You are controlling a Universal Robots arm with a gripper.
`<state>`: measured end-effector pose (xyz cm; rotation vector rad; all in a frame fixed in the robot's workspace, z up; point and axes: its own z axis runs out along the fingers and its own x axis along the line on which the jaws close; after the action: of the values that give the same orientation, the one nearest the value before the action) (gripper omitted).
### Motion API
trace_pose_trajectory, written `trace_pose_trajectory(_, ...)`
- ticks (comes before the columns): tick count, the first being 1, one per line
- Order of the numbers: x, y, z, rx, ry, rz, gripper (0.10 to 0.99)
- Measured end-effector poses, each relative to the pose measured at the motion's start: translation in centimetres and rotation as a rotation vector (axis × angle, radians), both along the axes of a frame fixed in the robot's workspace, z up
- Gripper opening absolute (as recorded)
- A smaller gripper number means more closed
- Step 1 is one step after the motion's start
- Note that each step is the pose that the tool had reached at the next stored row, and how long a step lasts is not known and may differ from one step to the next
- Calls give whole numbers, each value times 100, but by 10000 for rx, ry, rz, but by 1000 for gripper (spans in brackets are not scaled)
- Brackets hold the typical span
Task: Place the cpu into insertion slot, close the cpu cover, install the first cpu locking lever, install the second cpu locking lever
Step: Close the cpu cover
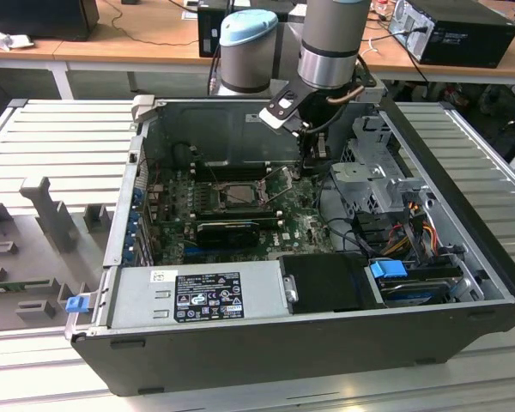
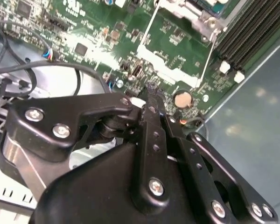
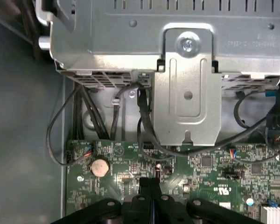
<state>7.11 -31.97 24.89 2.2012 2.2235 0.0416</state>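
The insertion slot sits centre frame in the exterior view, a locking lever raised beside it. I judge the lever thin, stiff and springy, best taken near its free end. My jaws are pressed together, nothing visible between them, tips over the circuit board near the coin battery.

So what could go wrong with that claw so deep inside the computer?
Two things, I'd guess. The gripper has its fingers shut and sits very near the green circuit board, close to a round coin battery; a small slip could scrape parts there. Dark cables hang from the metal drive cage just beyond it and might snag as the arm moves.
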Motion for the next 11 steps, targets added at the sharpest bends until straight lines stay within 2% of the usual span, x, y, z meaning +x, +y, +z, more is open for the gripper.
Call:
trace_pose_trajectory(2, -7, 0, -18, 11, 8, 4, 106)
trace_pose_trajectory(3, -29, 0, -19, 12, 30, 8, 106)
trace_pose_trajectory(5, -73, 0, -19, 14, 38, 8, 106)
trace_pose_trajectory(8, -144, -1, -19, 14, 39, 7, 106)
trace_pose_trajectory(11, -166, 0, -19, 14, 39, 8, 106)
